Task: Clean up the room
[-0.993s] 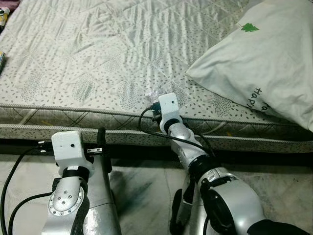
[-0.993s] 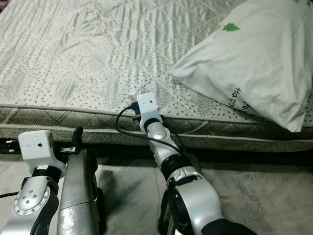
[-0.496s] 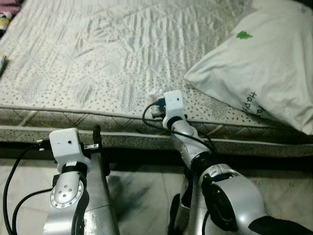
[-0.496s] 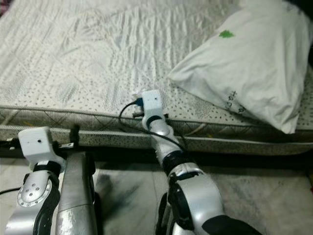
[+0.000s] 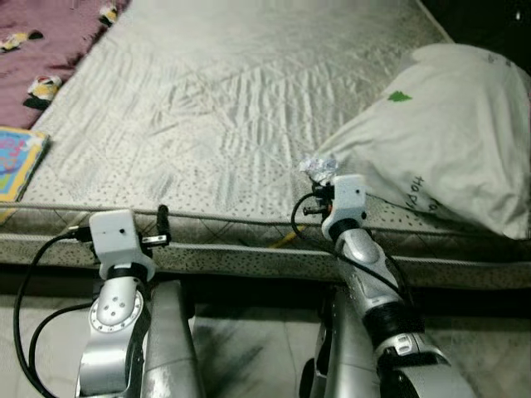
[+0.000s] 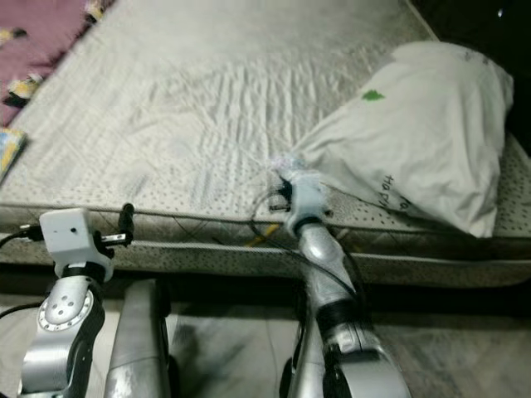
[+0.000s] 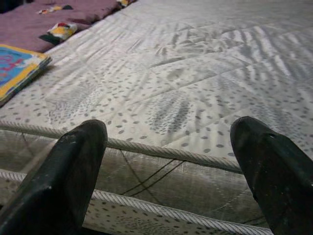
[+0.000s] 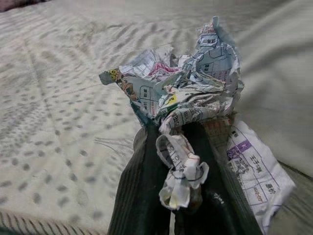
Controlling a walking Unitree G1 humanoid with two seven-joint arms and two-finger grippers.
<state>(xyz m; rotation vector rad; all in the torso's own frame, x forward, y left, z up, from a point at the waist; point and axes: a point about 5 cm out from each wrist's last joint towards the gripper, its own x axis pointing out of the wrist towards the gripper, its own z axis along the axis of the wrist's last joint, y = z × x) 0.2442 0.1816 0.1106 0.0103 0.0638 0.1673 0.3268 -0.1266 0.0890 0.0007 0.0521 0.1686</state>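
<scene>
Right gripper [image 8: 181, 161] was clamped on crumpled paper [image 8: 181, 93] near the pillow [image 5: 448, 133], prob. for binning; left gripper [image 7: 171, 161] idle w/ fingers apart at the near bed [image 5: 249, 99] edge.

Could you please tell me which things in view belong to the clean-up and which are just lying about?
In the job:
crumpled paper, pinched in the right gripper
left gripper, open, idle

Lying about:
pillow
mattress
colourful book

My head views are dim and grainy, brightest on the mattress [image 5: 249, 91] far end; deep shadow lies under its edge; my wrist views are softer, my near fingers [image 7: 73, 166] blurred, the crumpled paper [image 8: 186, 93] evenly lit.
</scene>
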